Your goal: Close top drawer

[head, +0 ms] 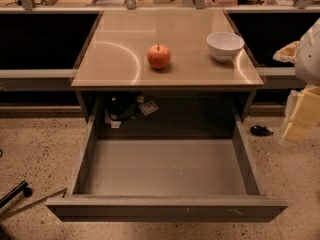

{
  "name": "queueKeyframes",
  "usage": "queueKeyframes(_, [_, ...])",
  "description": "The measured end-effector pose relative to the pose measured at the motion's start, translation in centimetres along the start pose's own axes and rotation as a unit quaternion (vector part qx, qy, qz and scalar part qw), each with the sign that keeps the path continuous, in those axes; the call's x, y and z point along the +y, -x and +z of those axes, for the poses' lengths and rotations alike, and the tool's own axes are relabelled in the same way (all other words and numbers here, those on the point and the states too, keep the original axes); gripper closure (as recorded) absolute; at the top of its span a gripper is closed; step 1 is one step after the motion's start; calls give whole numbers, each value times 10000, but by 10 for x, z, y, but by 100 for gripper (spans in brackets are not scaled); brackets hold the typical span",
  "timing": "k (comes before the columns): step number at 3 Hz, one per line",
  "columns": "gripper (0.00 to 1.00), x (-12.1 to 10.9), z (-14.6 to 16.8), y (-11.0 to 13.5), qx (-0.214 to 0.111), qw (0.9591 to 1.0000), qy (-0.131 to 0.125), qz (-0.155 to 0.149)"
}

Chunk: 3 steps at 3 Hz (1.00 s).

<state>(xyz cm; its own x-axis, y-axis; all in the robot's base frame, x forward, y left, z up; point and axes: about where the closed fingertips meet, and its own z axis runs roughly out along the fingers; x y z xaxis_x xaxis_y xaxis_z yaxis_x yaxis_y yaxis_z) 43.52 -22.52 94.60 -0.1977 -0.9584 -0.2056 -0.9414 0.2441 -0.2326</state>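
Observation:
The top drawer (pixel 165 210) is a wide, deep grey metal drawer standing pulled far out from under the tan tabletop (pixel 190 71). Its plain front panel with small pale scratches is nearest the camera, and its inside is empty. My gripper (pixel 301 113), pale yellow below a white arm, hangs at the right edge of the view. It is to the right of the drawer's right side wall, apart from it, and partly cut off by the frame.
A red apple (pixel 158 56) and a white bowl (pixel 225 45) sit on the tabletop. Dark clutter (pixel 122 108) lies behind the drawer under the table. A small black object (pixel 260 130) lies on the speckled floor at right. A black bar (pixel 15 194) lies at lower left.

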Motion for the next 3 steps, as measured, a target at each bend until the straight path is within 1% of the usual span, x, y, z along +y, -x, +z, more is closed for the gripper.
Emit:
queueKeyframes(1, [0,20,52,-29,-22,9996,266,0])
queueKeyframes(2, [0,54,102,-46,-111,9976,685,82])
queueKeyframes(3, [0,54,102,-46,-111,9975,686,82])
